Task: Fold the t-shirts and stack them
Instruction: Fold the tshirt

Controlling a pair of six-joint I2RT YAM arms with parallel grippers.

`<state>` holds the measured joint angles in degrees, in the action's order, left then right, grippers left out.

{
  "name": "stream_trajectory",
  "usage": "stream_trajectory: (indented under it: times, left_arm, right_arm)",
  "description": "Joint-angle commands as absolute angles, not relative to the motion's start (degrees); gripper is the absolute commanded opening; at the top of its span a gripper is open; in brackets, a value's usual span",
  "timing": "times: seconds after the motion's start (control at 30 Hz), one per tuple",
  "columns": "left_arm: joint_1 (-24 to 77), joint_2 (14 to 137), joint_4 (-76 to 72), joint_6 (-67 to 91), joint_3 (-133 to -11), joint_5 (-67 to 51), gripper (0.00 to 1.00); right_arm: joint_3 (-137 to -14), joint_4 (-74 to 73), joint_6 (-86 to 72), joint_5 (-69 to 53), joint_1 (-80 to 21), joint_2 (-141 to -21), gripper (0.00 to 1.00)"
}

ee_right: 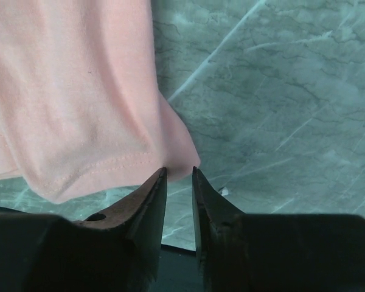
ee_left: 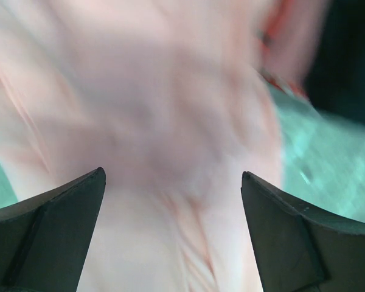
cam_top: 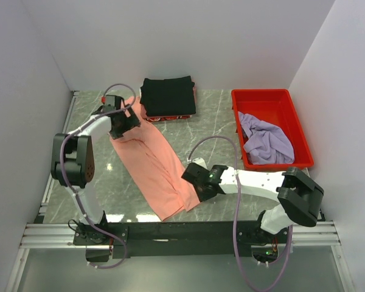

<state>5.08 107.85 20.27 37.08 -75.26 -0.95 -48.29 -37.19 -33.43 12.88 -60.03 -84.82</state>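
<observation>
Mostly a blur: salmon-pink shirt (ee_left: 170, 115) beneath the wide-spread left hand (ee_left: 172, 175).

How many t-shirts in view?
3. Pink shirt spread out in the middle; black shirt folded at the back; lavender shirt crumpled in the red tray. A reddish edge under the black may be a fourth.

A red plastic tray (cam_top: 261, 102) sits at the far right of the table (cam_top: 219, 125), its long side running close along the right-hand wall. The tabletop is grey-green stone-patterned, crossed by pale veins. 3 plain white walls (cam_top: 188, 36) close in the table, and a black rail (cam_top: 55, 236) spans its near edge.
</observation>
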Motion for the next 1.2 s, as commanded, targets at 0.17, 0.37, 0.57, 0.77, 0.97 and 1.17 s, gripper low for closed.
stream_trajectory:
  times: [0.17,0.37,0.57,0.77,0.97,1.17]
  left_arm:
    - [16.15,86.17,30.23,43.41,-68.31,10.8,1.0]
    - [27.47,68.78,31.02,50.7,-51.96,10.98,0.99]
    - [45.42,58.1,33.38,59.4,-41.67,8.96,0.99]
    - [60.8,62.47,37.25,70.57,-39.73,9.4,0.99]
    - [69.43,73.98,44.29,74.27,-45.26,12.22,0.96]
    - [71.1,79.45,45.09,74.45,-46.41,12.04,0.83]
  right_arm:
    - [-45.88,-32.26,-30.59,8.36,-57.92,-81.57,0.33]
    - [-44.12,-30.24,-28.83,2.38,-54.59,-75.16,0.38]
    - [-42.8,-29.36,-27.42,-1.66,-50.81,-71.2,0.53]
    - [-41.22,-28.22,-27.07,-4.48,-48.17,-71.8,0.58]
    - [-38.41,-25.93,-27.77,-6.85,-46.58,-72.51,0.57]
    - [-36.21,-24.26,-28.65,-8.79,-45.79,-72.6,0.54]
